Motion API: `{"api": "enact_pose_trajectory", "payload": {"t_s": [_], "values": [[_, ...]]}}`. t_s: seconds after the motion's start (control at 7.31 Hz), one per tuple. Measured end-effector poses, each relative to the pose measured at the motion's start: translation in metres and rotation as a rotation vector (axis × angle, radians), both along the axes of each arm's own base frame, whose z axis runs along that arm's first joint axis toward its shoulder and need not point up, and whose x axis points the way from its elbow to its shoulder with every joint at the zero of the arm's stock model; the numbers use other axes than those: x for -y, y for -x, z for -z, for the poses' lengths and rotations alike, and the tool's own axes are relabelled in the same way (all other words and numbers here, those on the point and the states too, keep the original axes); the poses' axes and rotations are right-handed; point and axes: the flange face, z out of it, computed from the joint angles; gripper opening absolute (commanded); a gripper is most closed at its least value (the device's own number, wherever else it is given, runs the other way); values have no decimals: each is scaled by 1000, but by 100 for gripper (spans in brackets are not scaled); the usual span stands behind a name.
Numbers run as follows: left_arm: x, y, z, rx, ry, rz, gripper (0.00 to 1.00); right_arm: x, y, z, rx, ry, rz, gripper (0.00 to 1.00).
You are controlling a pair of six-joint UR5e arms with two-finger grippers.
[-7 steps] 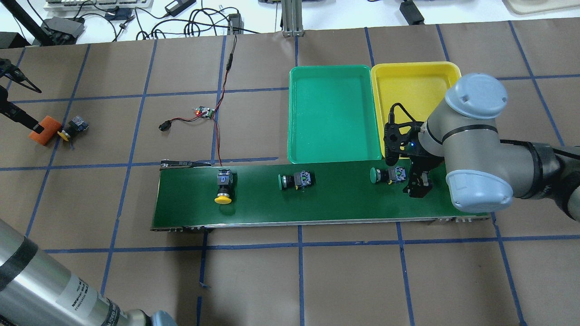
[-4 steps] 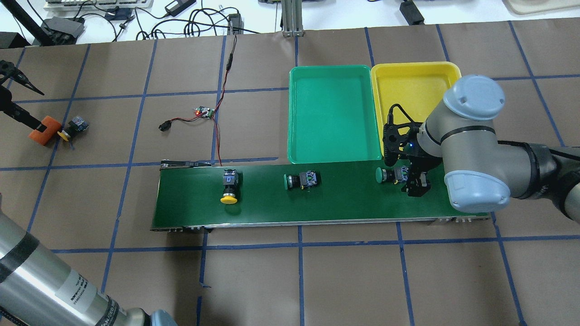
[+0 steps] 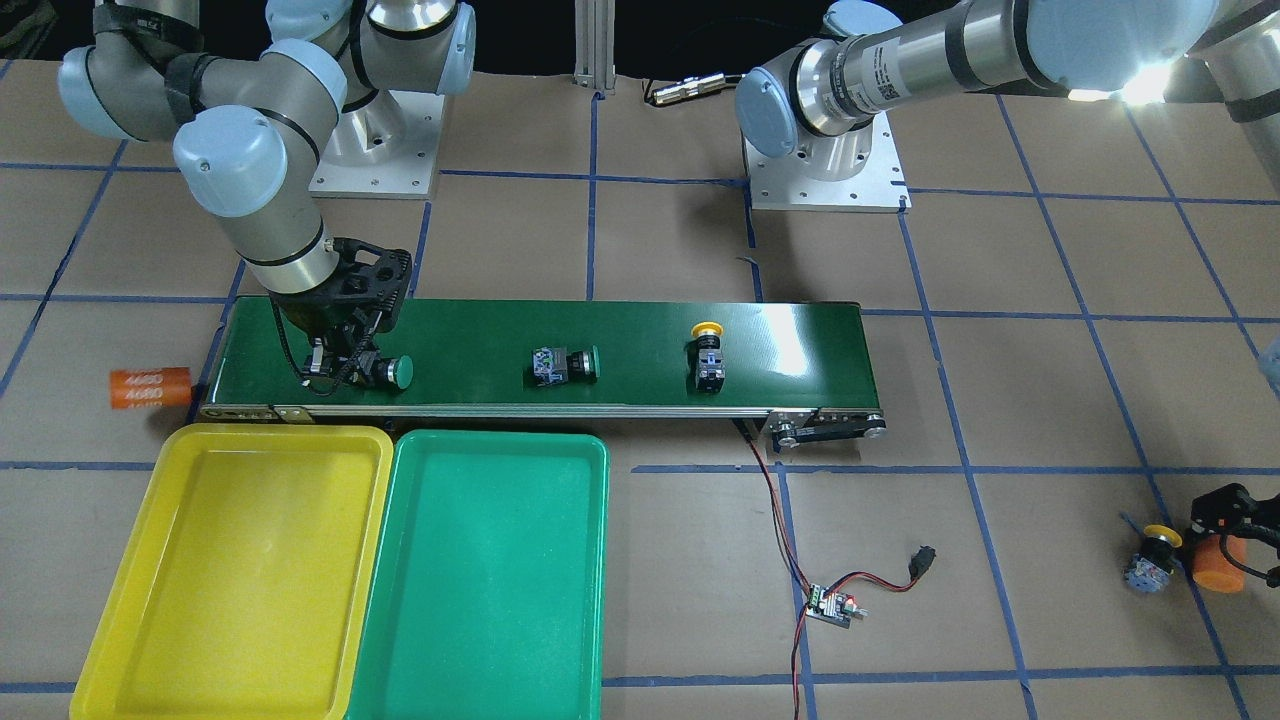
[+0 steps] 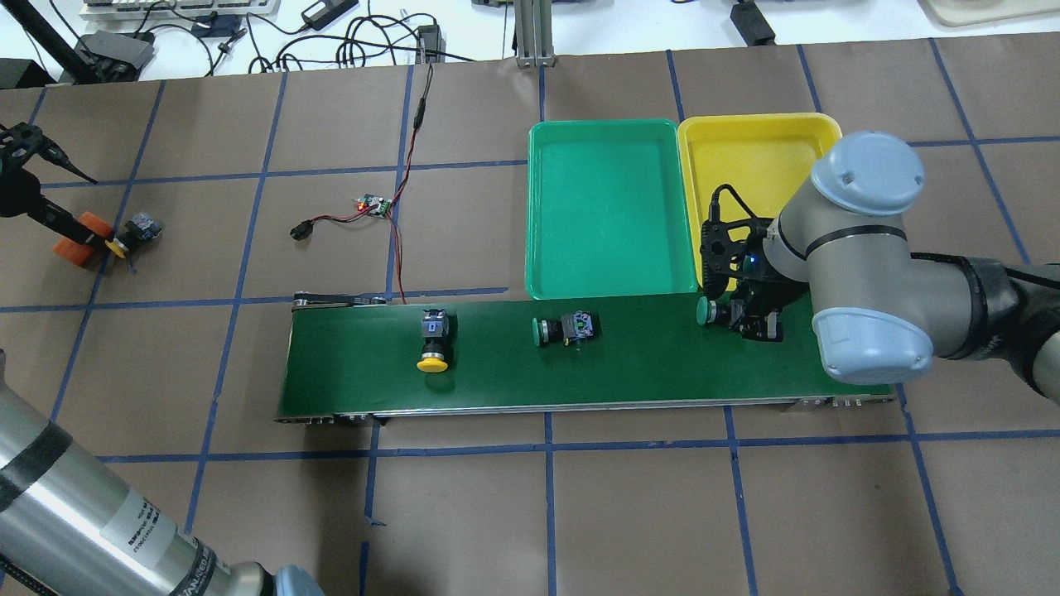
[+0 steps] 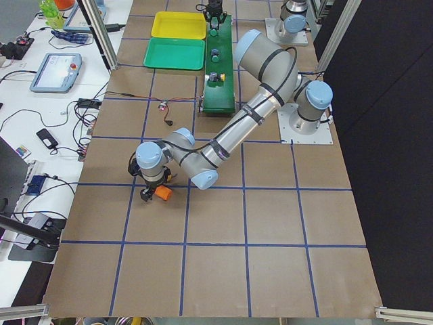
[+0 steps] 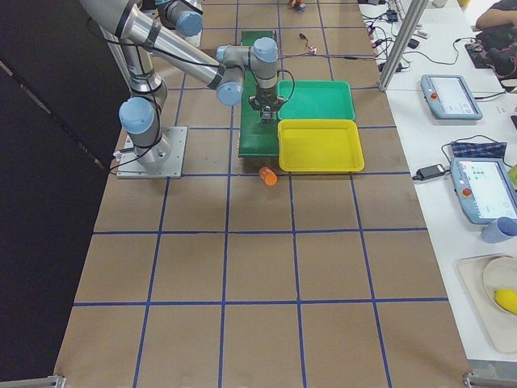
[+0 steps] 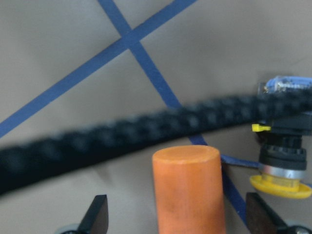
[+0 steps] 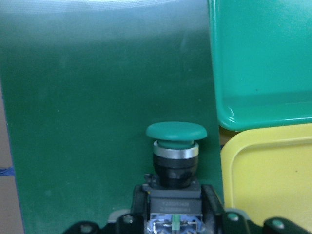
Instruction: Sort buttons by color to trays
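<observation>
Brown-papered table [image 4: 580, 513] held a bare yellow plastic tray [image 4: 762, 149] and green plastic tray [image 4: 604, 207] beside the dark conveyor belt [image 4: 580, 372]; right gripper [image 4: 745, 319] clamped one green-capped push-button [image 8: 175, 146], left gripper [image 7: 178, 222] gaped, nothing sorted yet.

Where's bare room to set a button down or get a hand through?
Both trays are empty: green tray, yellow tray. Belt is bare between the yellow button and middle green button. Crowded: belt end by the trays, right tool on the last green button; left tool straddles an orange cylinder.
</observation>
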Motion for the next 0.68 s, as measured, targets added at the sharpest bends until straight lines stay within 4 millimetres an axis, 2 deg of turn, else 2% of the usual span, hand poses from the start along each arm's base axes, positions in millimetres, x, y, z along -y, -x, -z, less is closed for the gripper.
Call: {"api": "enact_pose_trajectory", "payload": {"t_s": [0.14, 0.27, 0.41, 0.55, 0.68], "values": [[-2, 0, 3, -10, 2, -2, 38, 10, -1, -8, 1, 20, 0, 32], [-2, -1, 2, -10, 3, -4, 18, 26, -5, -13, 3, 34, -6, 32], [-3, -2, 0, -5, 3, -7, 8, 47, -13, -22, 4, 55, -22, 33], [-4, -3, -5, -2, 4, -11, 8, 69, -28, -30, 6, 80, -51, 33], [-6, 0, -14, -4, 3, -7, 8, 92, -51, -27, 4, 100, -89, 34]]}}
